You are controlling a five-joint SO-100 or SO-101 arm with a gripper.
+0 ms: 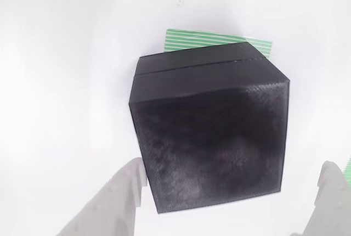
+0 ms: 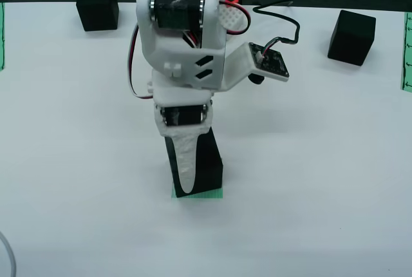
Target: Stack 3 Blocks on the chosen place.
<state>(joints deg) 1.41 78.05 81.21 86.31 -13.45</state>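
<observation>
In the view that rides on the gripper, a black block point(image 1: 211, 137) with a seam line across its top stands on the chosen place point(image 1: 211, 39), a green-and-white striped patch that peeks out behind it. My gripper point(image 1: 233, 178) is open, with one pale finger at the block's lower left corner and the other off to its right, a gap between. From the front view, the gripper point(image 2: 188, 171) hangs down over the same block point(image 2: 205, 161) on the striped patch point(image 2: 196, 194). Two more blocks rest at the back left point(image 2: 98, 6) and back right point(image 2: 351, 37).
The white table point(image 2: 309, 180) spreads wide around the patch. Narrow green strips lie at its left edge point(image 2: 1, 35) and right edge point(image 2: 407, 51). The arm's cables point(image 2: 277, 16) loop behind it, and a thin white cord point(image 2: 8, 254) curves at the front left corner.
</observation>
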